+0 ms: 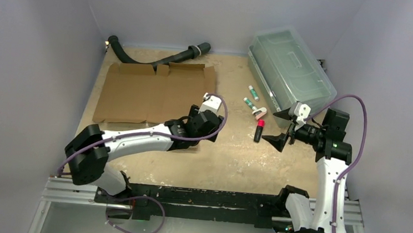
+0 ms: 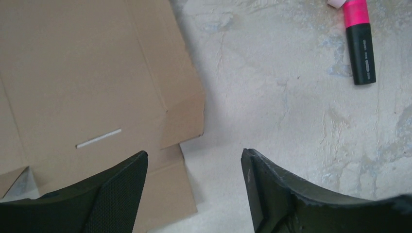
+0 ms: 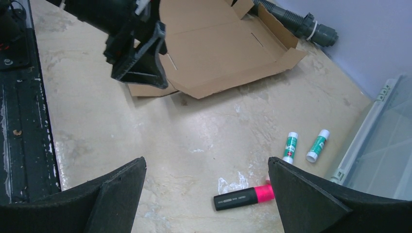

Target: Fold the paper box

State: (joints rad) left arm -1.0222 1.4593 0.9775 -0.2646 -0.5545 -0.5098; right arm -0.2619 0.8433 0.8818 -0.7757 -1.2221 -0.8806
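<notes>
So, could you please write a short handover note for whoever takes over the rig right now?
Left gripper: open, empty, over the right edge of the box.
Right gripper: open, empty, hovering by the marker.
Box: unfolded sheet, far left of the table.
Done: no fold made.
To do: every fold.
</notes>
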